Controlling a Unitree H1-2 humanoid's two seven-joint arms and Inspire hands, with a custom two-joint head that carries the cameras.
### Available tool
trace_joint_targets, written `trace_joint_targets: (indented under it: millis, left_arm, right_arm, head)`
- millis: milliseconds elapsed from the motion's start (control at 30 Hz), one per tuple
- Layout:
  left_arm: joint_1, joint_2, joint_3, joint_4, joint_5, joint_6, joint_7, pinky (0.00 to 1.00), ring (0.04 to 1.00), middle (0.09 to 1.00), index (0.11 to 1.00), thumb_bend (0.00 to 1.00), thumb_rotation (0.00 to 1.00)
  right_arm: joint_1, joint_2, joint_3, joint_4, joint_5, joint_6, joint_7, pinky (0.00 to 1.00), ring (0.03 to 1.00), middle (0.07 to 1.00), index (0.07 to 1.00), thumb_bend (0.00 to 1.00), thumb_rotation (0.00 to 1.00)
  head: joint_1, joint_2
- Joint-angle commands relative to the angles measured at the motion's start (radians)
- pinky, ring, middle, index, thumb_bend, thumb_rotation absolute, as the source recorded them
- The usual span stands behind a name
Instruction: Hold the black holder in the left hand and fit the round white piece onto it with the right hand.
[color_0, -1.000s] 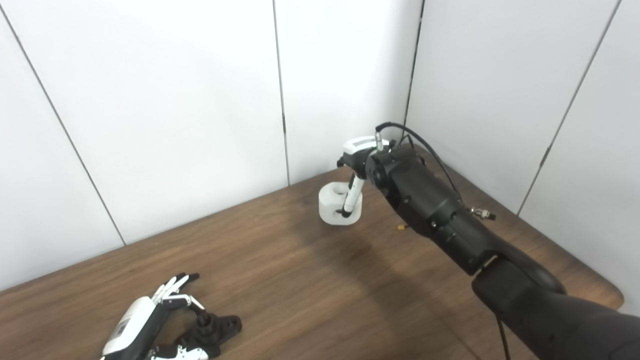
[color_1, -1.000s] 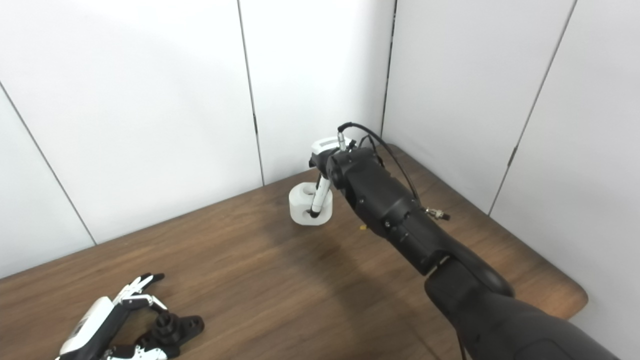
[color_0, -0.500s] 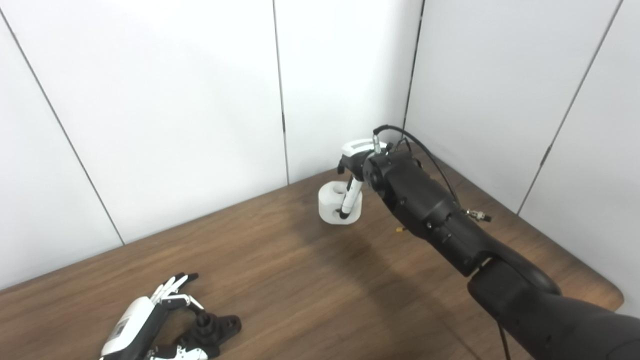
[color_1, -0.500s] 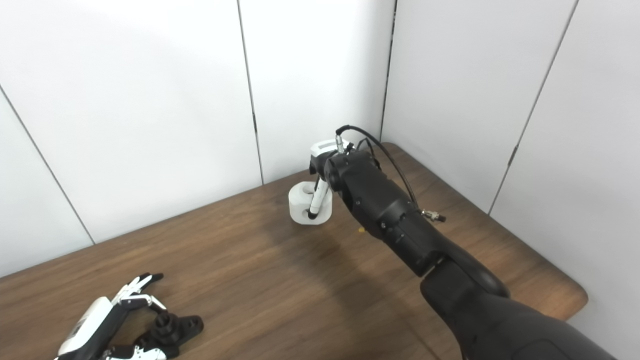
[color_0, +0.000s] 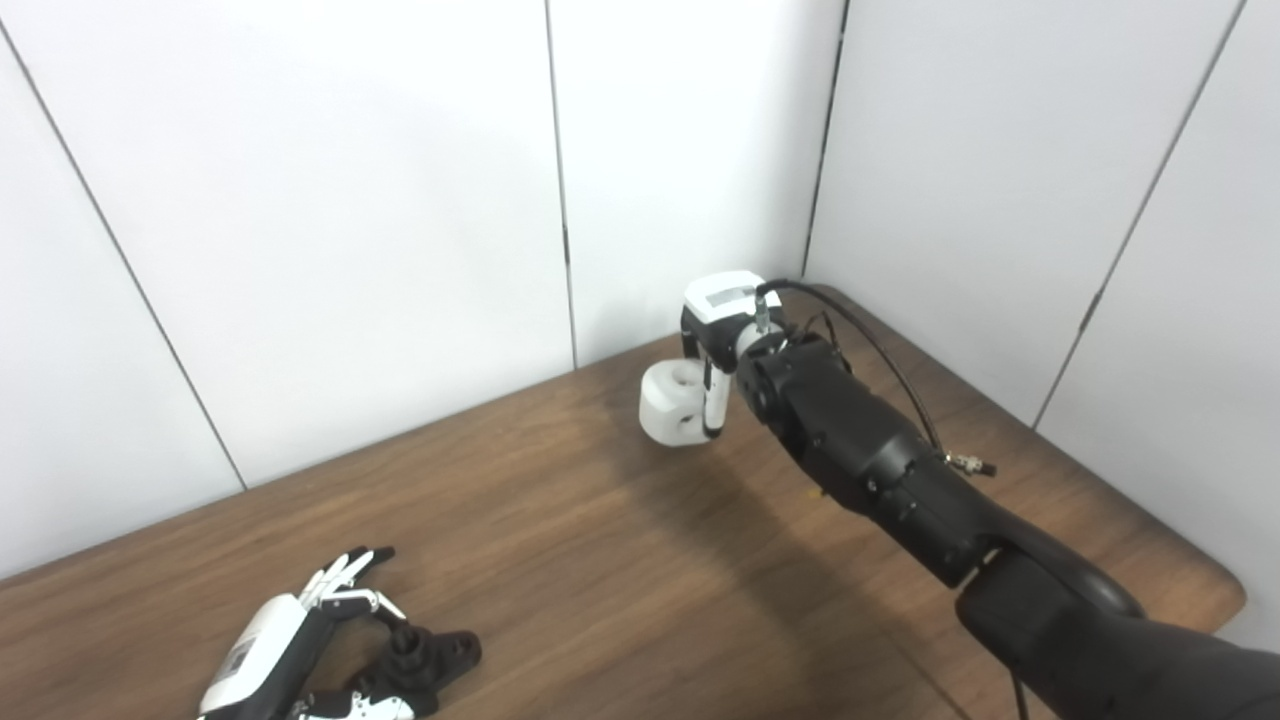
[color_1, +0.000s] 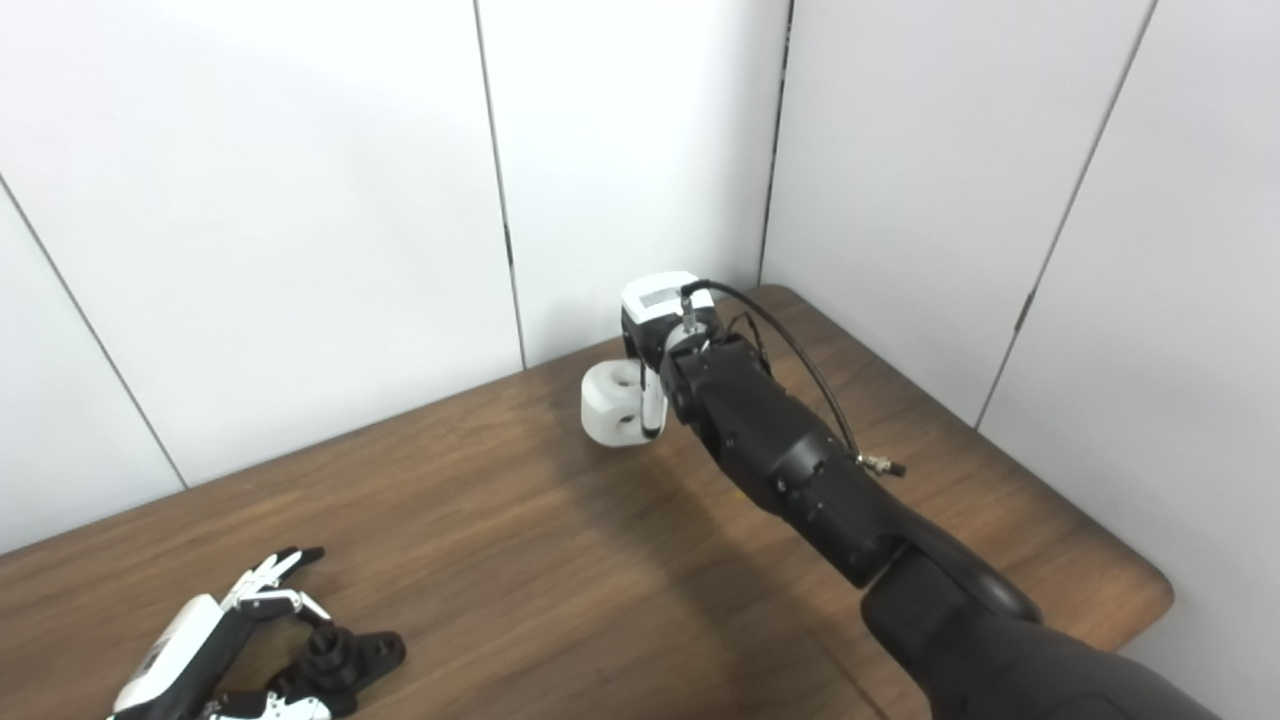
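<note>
White walls stand behind the brown worktop (color_0: 560, 560). At frame centre the right hand (color_0: 722, 330) holds the white piece (color_0: 672, 404), tilted; it looks hard and light, so hold its sides. At lower left the left hand (color_0: 290, 650) curls around the black holder (color_0: 432, 655).

a dark wooden table (color_0: 620, 560) carries the black holder (color_0: 425, 655) near its front left edge.

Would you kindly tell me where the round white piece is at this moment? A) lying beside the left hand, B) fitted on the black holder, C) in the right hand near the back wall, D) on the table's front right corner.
C: the right hand grips the round white piece near the wall, far from the black holder at the left hand.
</note>
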Motion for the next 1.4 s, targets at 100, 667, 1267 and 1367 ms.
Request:
trace_joint_targets:
  millis: [100, 667, 1267, 1367]
  left_arm:
    - [0.124, 0.035, -0.027, 0.045, 0.053, 0.112, -0.066, 1.0, 1.0, 0.948, 0.484, 0.52, 0.06]
    - [0.128, 0.011, -0.01, 0.044, 0.045, 0.098, -0.041, 1.0, 1.0, 0.938, 0.483, 0.52, 0.06]
    - [0.12, -0.057, -0.025, 0.032, 0.093, 0.154, -0.016, 1.0, 1.0, 0.933, 0.483, 0.52, 0.05]
    - [0.122, -0.072, -0.029, 0.012, 0.104, 0.181, -0.019, 1.0, 1.0, 0.933, 0.484, 0.52, 0.05]
  right_arm:
    - [-0.011, -0.019, 0.022, 0.006, -0.034, -0.004, -0.113, 0.92, 0.831, 0.778, 0.48, 0.53, 0.14]
    - [0.005, -0.05, -0.001, -0.027, 0.013, -0.022, -0.24, 0.87, 0.798, 0.755, 0.482, 0.53, 0.14]
    - [-0.196, -0.091, 0.03, -0.261, 0.036, -0.126, 0.115, 0.76, 0.786, 0.754, 0.482, 0.53, 0.14]
    - [-0.201, -0.091, 0.016, -0.291, 0.05, -0.137, 0.151, 0.74, 0.775, 0.753, 0.481, 0.53, 0.14]
  head:
    - [0.015, 0.003]
    - [0.077, 0.035]
    - [0.284, 0.1]
    - [0.338, 0.117]
